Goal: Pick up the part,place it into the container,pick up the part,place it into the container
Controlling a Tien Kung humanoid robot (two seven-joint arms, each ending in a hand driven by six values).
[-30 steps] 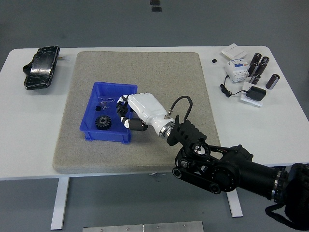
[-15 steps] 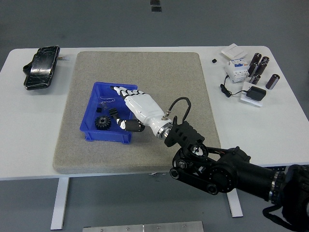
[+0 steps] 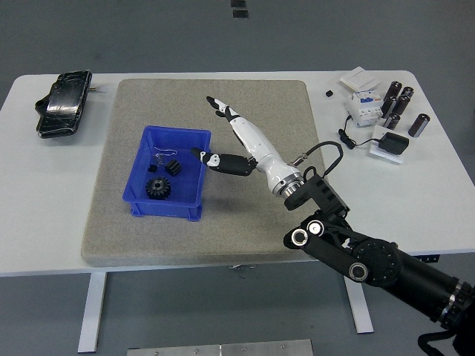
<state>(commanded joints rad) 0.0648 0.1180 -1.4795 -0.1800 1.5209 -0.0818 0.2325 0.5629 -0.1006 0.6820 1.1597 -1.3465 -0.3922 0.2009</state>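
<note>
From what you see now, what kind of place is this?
Probably a robotics lab or workshop bench: a white table with a grey mat, a blue parts bin holding a black gear, and electrical components.

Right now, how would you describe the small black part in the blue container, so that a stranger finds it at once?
Look at the grey mat in the table's middle, then the blue container on its left half. Three black parts lie inside. The small part is the right one of the two farther back, blocky, not round and toothed like the larger gear in front.

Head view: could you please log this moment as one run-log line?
right hand: open, empty, beside bin | blue bin: large gear, small gear inside | left hand: out of view
</note>
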